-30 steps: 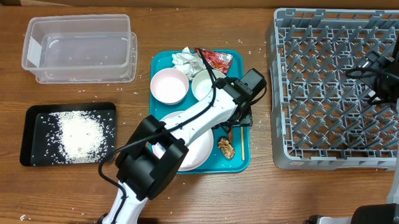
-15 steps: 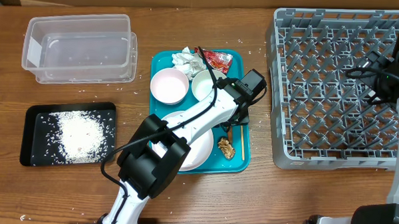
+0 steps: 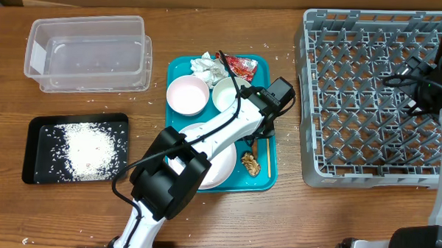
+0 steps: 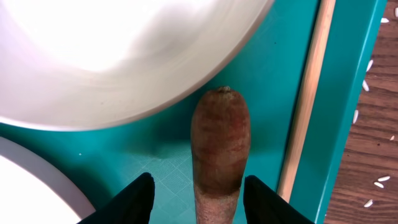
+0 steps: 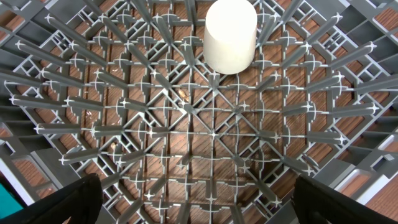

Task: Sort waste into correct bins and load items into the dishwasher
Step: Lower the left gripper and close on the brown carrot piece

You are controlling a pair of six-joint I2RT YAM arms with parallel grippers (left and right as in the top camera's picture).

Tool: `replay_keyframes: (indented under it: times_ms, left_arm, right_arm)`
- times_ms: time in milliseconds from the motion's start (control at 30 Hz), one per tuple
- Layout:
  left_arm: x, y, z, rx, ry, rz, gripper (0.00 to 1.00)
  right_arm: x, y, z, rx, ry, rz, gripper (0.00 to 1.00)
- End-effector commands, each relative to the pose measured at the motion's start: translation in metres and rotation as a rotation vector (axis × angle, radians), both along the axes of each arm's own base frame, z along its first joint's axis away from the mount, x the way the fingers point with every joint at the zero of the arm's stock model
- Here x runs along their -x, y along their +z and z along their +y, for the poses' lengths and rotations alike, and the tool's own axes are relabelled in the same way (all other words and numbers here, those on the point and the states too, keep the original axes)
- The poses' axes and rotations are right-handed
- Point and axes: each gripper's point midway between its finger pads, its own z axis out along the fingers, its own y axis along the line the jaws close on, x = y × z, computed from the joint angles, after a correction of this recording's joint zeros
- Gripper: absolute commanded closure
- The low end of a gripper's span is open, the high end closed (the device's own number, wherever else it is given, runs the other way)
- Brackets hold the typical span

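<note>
You counted two bowls [image 3: 187, 95] and one partly hidden plate [image 3: 223, 168]. Left claw [image 4: 199, 186], apart, straddled one sausage piece [image 4: 219, 143]; right claw [image 5: 196, 193] apart.

no readable text or labels anywhere, red snack wrapper [image 3: 240, 65] too small to read

Left arm [image 3: 217, 129] has white links with bulky black joint housings, a thin black cable [image 3: 238, 102] running along it and a black camera block [image 3: 281, 89] near the wrist; right arm [image 3: 431, 87] has white links and black joints with looped black cables [image 3: 399, 77]; fingers [image 4: 134, 200] on both are matte black.
</note>
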Motion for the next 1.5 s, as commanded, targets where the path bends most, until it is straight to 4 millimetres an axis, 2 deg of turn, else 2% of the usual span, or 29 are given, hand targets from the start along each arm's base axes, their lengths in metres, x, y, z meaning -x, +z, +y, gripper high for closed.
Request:
replay_keyframes:
  times_ms: [0,733,967,1133,1300,1467]
  left_arm:
    - [0.0041,-0.009,-0.0016,-0.032,0.001,-0.001,0.51]
    - [0.0059,-0.0149,-0.0014,-0.063,-0.004,-0.011,0.57]
    - [0.0068,-0.0149,-0.0024,-0.064,-0.007,-0.011,0.7]
    - [0.0066,-0.0151,-0.0026,-0.063,-0.007,-0.011,0.7]
    - [0.0075,-0.0151,-0.003,-0.064,-0.009,-0.01,0.79]
    - [0.0109,-0.0135,-0.0059,-0.046,-0.014,0.009,0.8]
  right_arm:
    - [-0.0016,0.0088,-0.0015,0.012,-0.007,-0.025,0.0]
    - [-0.0016,0.0088,-0.0015,0.012,-0.007,-0.025,0.0]
    - [-0.0017,0.0088,-0.0016,0.012,-0.007,-0.025,0.0]
    - [-0.0016,0.0088,-0.0015,0.012,-0.007,-0.025,0.0]
    - [-0.0017,0.0088,-0.0015,0.011,-0.007,-0.025,0.0]
    - [-0.0016,0.0088,-0.0015,0.012,-0.007,-0.025,0.0]
